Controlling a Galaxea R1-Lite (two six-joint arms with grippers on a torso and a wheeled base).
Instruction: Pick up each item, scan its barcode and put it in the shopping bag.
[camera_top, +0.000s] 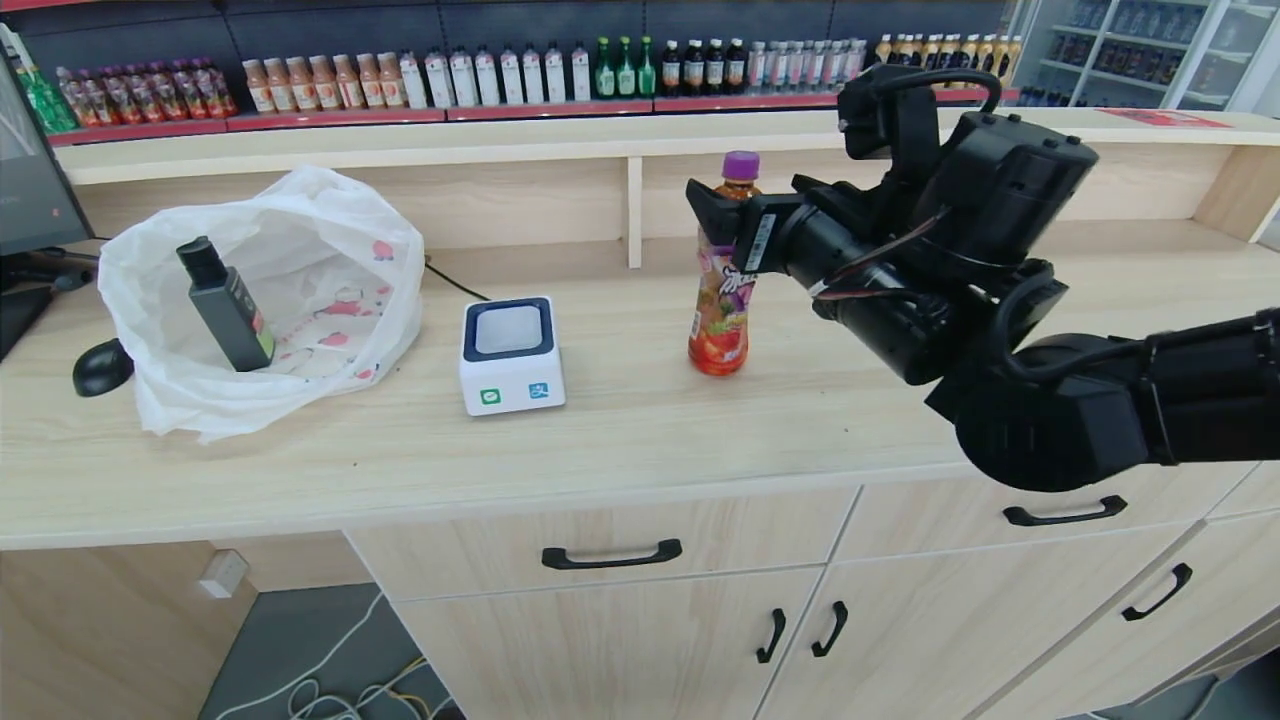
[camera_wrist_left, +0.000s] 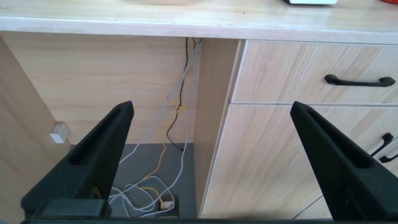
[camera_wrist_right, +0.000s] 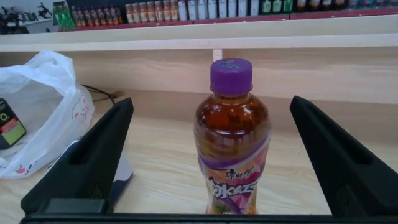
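Left wrist view: the left gripper (camera_wrist_left: 211, 106) is held in front of the counter, slightly above the height of its top, its fingers spread wide with nothing between them; loose cables (camera_wrist_left: 155, 186) lie on the floor beyond.
Counter: the pale wood counter (camera_top: 620, 430) carries all the task's things.
Right gripper: the right gripper (camera_wrist_right: 211, 102) is level with the upper half of the drink bottle (camera_top: 718, 310), fingers wide apart, one on each side of it. I see no contact, and whether the bottle is fully inside the gap I cannot tell.
Drink bottle: purple cap, upright on the counter, well to the right of the scanner and not yet lifted.
Scanner: the white scanner (camera_top: 511, 355) sits between the bottle and the bag, window facing up.
Shopping bag: the shopping bag (camera_top: 330, 260) slumps open at the left, with a dark bottle (camera_top: 228, 305) leaning inside it.
Back shelf: rows of shelf bottles (camera_top: 500, 75) line the wall.
Risk, tipping: the bottle is tall and narrow, so an off-centre closing finger would likely knock it over.
Risk, slipping: a high grasp on the smooth label could let it swing or slide.
Risk, bagging: the limp rim could catch the bottle, or it could strike the leaning item.
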